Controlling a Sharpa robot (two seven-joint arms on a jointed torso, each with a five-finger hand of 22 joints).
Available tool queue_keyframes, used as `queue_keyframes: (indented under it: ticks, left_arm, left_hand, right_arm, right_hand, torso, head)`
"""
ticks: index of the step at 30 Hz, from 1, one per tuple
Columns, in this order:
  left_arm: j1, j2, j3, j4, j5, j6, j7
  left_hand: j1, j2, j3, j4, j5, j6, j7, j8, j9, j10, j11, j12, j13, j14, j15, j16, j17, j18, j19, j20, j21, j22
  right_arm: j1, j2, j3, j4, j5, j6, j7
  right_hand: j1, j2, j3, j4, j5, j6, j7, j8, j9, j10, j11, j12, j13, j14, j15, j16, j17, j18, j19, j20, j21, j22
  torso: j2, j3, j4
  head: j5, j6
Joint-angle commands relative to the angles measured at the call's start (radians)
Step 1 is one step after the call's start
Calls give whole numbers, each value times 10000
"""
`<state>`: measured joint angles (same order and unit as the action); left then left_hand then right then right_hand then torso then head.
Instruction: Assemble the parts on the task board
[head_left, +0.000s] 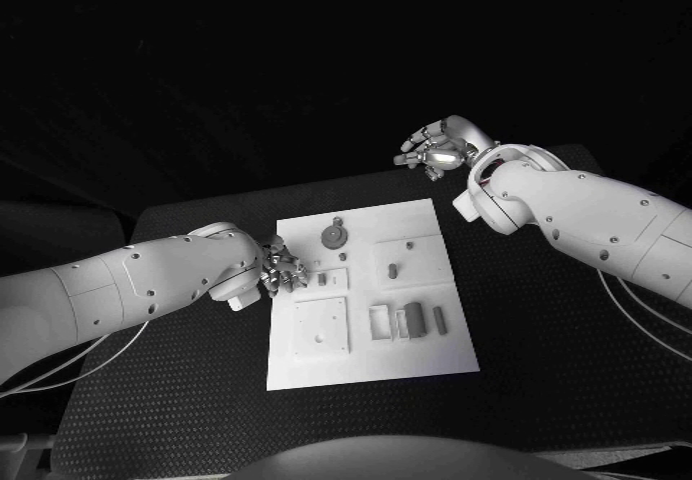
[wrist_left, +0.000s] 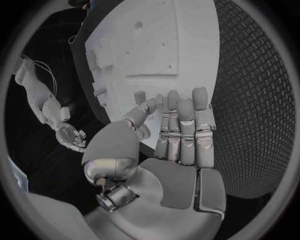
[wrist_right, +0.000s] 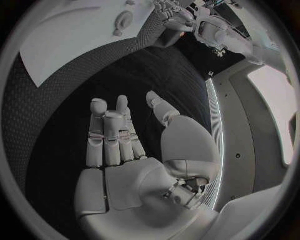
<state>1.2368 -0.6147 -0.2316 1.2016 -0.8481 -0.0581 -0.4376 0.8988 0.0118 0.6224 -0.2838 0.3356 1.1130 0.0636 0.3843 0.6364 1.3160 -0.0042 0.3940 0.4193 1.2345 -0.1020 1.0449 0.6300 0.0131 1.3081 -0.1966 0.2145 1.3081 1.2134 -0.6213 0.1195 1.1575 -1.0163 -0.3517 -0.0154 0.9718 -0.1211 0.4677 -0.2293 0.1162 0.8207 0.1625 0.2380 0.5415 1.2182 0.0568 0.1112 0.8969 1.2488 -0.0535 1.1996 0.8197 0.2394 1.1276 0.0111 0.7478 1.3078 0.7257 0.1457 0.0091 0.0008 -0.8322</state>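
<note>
While the right hand hangs free of the work: the left grips a small part on the board, so every risk below is a judgement from this layout.

Table: black textured table top (head_left: 562, 350), dark all round; the room beyond it is too dark to read.

Board: white rectangular task board (head_left: 433, 355) lies at the table's centre, long side running from 12 towards 6 o'clock.

Left hand: silver many-fingered left hand (head_left: 278, 272) sits at the board's 9 o'clock edge, fingers curled and bunched, thumb close to them, holding a small part; the left wrist view shows its fingertips (wrist_left: 200, 97) over the board's rim.

Right hand: silver right hand (head_left: 437, 150) hovers off the board near 1 o'clock, well apart from it, fingers loosely extended and empty.

Parts: small grey upright blocks (head_left: 415, 318) stand towards 5 o'clock; a round grey disc part (head_left: 333, 235) sits near 11 o'clock.

Risk, board shift: the left hand, so close to the rim, may nudge the board and upset alignment.

Risk, toppled parts: the blocks stand close together, so a broad reach may knock a neighbour.
</note>
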Motion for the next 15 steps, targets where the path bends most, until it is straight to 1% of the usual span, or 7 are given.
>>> queue_keyframes:
  ticks: [1, 6, 8, 12, 13, 15]
  left_arm:
    - [-32, 64, -21, -41, -439, 162, -270]
    - [-32, 109, -21, -113, -715, 150, -361]
    - [-32, 119, -21, -131, -874, 147, -413]
    - [-32, 130, -21, -191, -945, 255, -473]
    - [-32, 131, -21, -202, -947, 282, -482]
    - [-32, 132, -21, -211, -947, 323, -497]
  left_hand:
    - [76, 28, 120, -54, 157, 264, -199, 24, 734, 281, -180, 52, 19, 175, -261, 99, -19, -57, 205, -254, 49, 63]
    - [83, -1, 126, -57, 253, 305, -217, 31, 765, 315, -200, 80, 33, 197, -282, 181, -27, -55, 251, -276, 81, 113]
    - [89, -26, 131, -58, 378, 342, -233, 38, 790, 351, -219, 105, 44, 222, -303, 250, -32, -53, 292, -294, 108, 149]
    - [82, -59, 128, -60, 558, 390, -256, 44, 825, 392, -244, 136, 59, 246, -328, 336, -50, -53, 340, -318, 144, 186]
    - [81, -80, 129, -61, 752, 419, -268, 51, 844, 416, -257, 155, 67, 265, -342, 380, -56, -53, 367, -330, 166, 199]
    - [73, -92, 120, -64, 883, 443, -279, 54, 862, 437, -269, 172, 74, 278, -354, 421, -68, -53, 393, -343, 191, 210]
  right_arm:
    - [-12, 6, 5, 15, 4, 106, 51]
    - [-12, 0, 5, 15, 4, 114, 51]
    - [-12, 2, 5, 14, 4, 114, 52]
    - [-13, 4, 5, 12, 4, 123, 53]
    - [-15, 4, 5, 12, 4, 124, 54]
    - [-16, 8, 5, 8, 4, 126, 54]
  right_hand:
    - [-82, -4, -7, 64, 21, 9, 59, -29, 14, 95, -6, -44, -10, -79, -23, -16, -15, 223, 7, -50, -49, 186]
    - [-82, -5, -7, 65, 21, 8, 59, -30, 14, 96, -6, -45, -10, -80, -23, -16, -15, 223, 6, -50, -49, 186]
    - [-82, -5, -7, 65, 21, 8, 59, -30, 14, 96, -6, -46, -10, -80, -23, -16, -15, 223, 6, -50, -49, 186]
    - [-81, -5, -6, 65, 21, 8, 59, -30, 15, 96, -6, -47, -10, -80, -23, -16, -15, 223, 6, -50, -49, 186]
    - [-81, -5, -6, 65, 21, 8, 59, -30, 15, 96, -6, -47, -10, -80, -23, -16, -15, 223, 6, -51, -49, 186]
    - [-81, -6, -6, 64, 21, 8, 59, -30, 15, 97, -6, -48, -10, -80, -23, -16, -16, 223, 6, -51, -49, 186]
  torso:
    - [7, 3, -4]
    - [3, -2, -2]
    - [4, -2, 5]
    - [0, 3, -2]
    - [0, 3, -2]
    - [-2, 5, -2]
  head:
    - [0, -12]
    - [-1, -23]
    - [-11, -29]
    - [-22, -25]
    - [-22, -25]
    - [-27, -24]
